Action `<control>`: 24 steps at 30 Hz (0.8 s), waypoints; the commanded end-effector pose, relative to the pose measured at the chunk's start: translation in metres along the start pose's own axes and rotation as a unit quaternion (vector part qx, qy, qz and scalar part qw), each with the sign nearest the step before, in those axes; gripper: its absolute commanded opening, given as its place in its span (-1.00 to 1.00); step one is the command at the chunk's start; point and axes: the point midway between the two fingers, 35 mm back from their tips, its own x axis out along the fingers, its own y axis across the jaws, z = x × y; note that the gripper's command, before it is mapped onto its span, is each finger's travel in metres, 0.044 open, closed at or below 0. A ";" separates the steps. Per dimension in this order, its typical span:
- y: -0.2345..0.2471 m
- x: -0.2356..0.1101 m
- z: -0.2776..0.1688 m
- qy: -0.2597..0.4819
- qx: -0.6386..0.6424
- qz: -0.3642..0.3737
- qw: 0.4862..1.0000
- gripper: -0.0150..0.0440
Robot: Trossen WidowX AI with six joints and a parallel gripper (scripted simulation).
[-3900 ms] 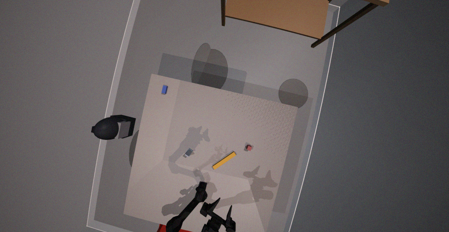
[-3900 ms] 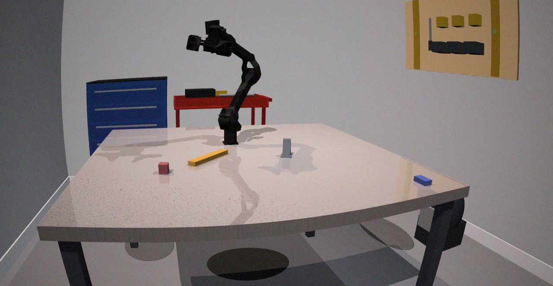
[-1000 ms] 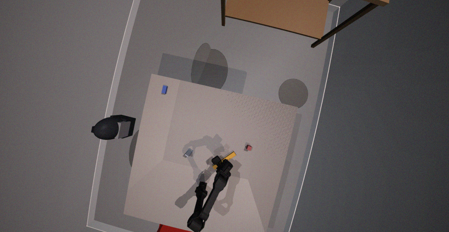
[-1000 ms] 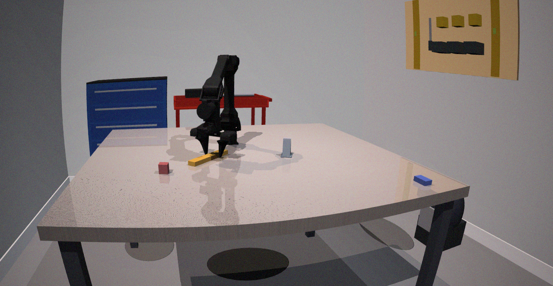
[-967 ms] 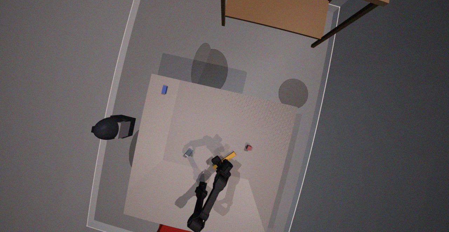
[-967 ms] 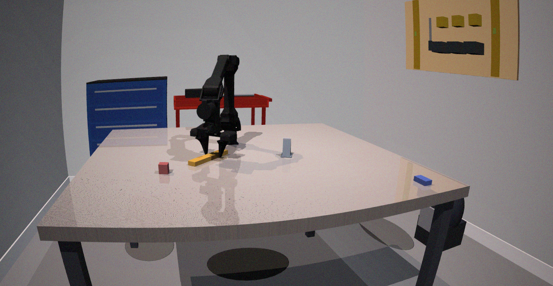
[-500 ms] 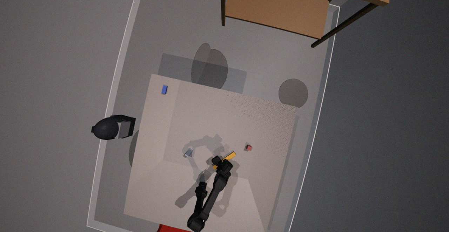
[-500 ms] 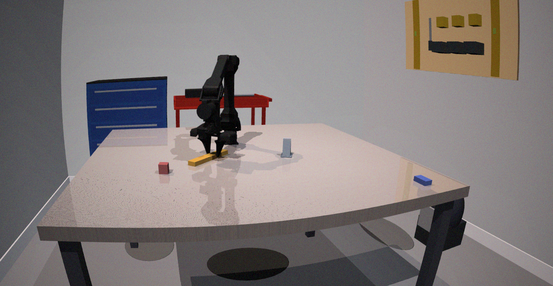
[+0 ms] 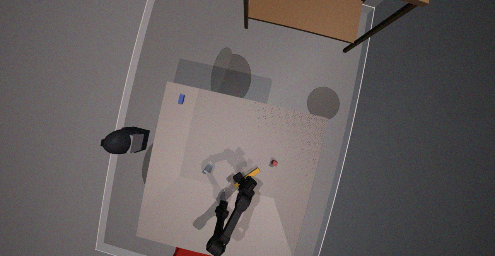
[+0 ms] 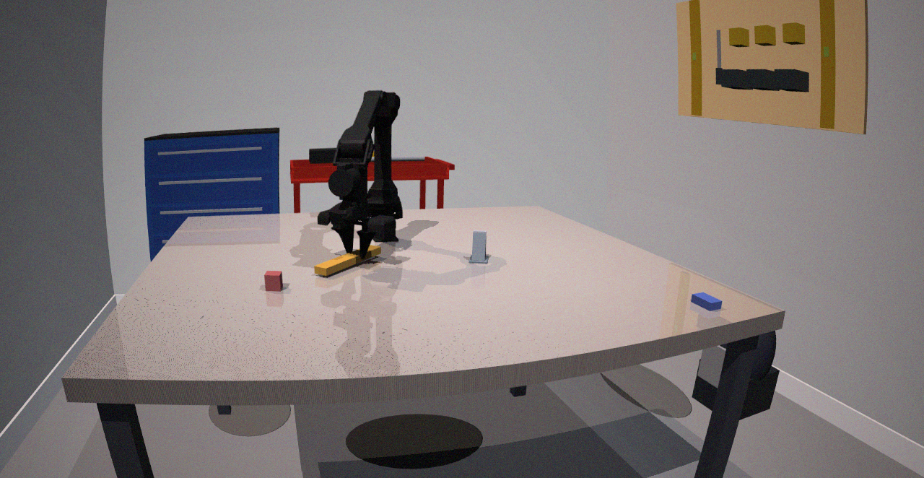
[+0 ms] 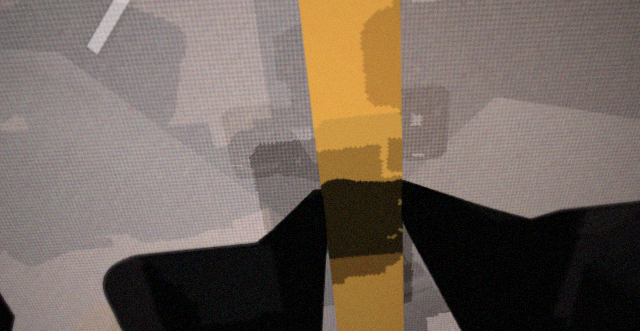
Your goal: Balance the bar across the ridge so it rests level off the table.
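The yellow-orange bar [image 9: 253, 173] [image 10: 332, 265] [image 11: 345, 46] lies lengthwise between the fingers, at or just above the table top; any gap under it is too small to tell. My gripper [image 10: 356, 255] [image 11: 358, 194] points down and is shut on the bar, a finger against each long side. In the overhead view the arm hides the grip and part of the bar. The grey-blue ridge [image 9: 207, 168] [image 10: 478, 247] stands upright on a thin base, to the right of the bar in the exterior view, apart from it. Nothing lies on the ridge.
A small red cube [image 9: 274, 163] [image 10: 273, 280] sits on the table [image 10: 517, 320] near the bar's outer end. A blue block [image 9: 181, 98] [image 10: 706, 301] lies near the far corner, well away from the gripper. The arm's shadow falls around the ridge.
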 end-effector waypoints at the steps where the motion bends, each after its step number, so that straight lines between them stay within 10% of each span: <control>1: 0.001 -0.013 0.004 -0.006 0.000 0.002 1.000 -0.49; 24: 0.002 -0.071 0.006 -0.007 0.001 0.001 1.000 -0.49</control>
